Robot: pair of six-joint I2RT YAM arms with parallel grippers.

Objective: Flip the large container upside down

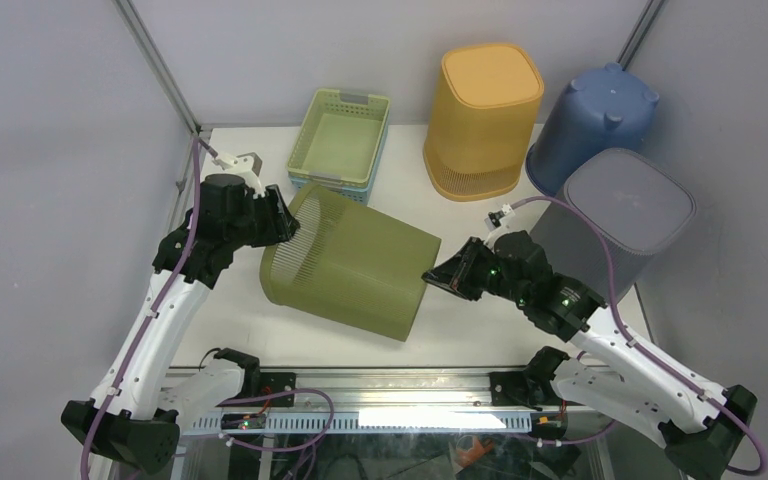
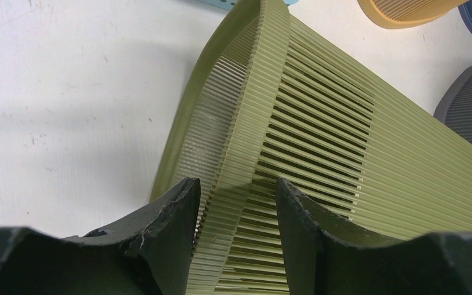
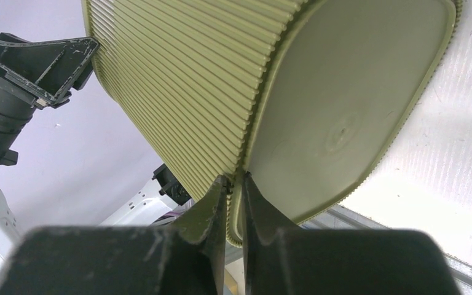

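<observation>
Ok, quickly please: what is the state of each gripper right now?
Left gripper: closed on the open rim of the green basket.
Right gripper: closed on the bottom edge of the green basket.

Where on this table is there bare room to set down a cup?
Bare table runs along the near edge, in front of the tipped green bin. A smaller gap lies at the back between the basket and the orange bin. The back right is crowded: the orange bin, blue bin and grey bin stand tight together.
</observation>
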